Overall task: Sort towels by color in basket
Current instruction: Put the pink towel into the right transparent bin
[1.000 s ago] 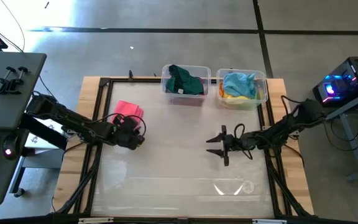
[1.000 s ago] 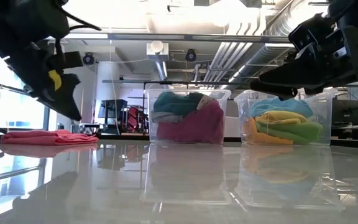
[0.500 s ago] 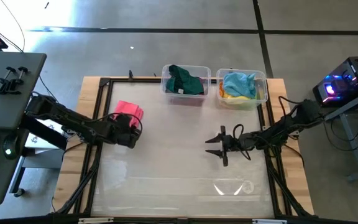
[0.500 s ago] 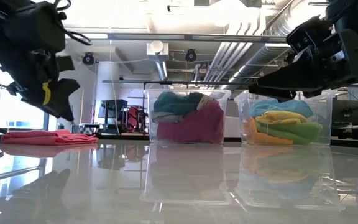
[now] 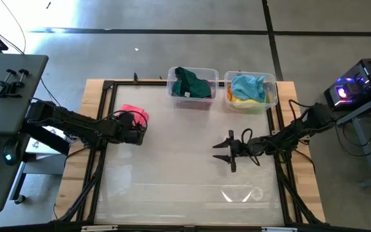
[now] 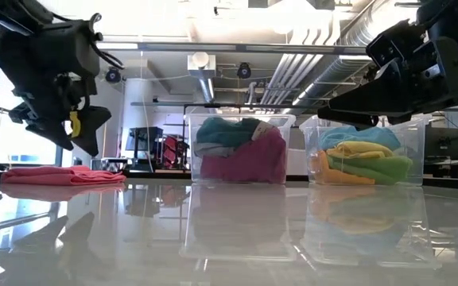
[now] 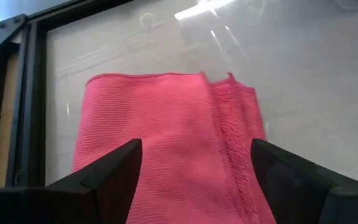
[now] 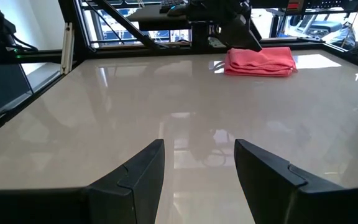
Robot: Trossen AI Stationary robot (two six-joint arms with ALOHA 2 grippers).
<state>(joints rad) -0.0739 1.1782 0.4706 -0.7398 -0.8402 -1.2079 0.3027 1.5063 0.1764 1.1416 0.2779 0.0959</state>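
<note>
the table (image 5: pixel 185 174) carries two clear bins at its far edge: one (image 5: pixel 192 86) with dark green and magenta towels, one (image 5: pixel 252 90) with light blue, yellow and orange. my left claw (image 5: pixel 136 127) hangs spread wide just over the flat pink towel (image 7: pixel 166 149). my right claw (image 5: pixel 227 150) waits open mid-table.

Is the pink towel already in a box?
No, the pink towel lies flat on the table, with the left pincer open over it.
</note>
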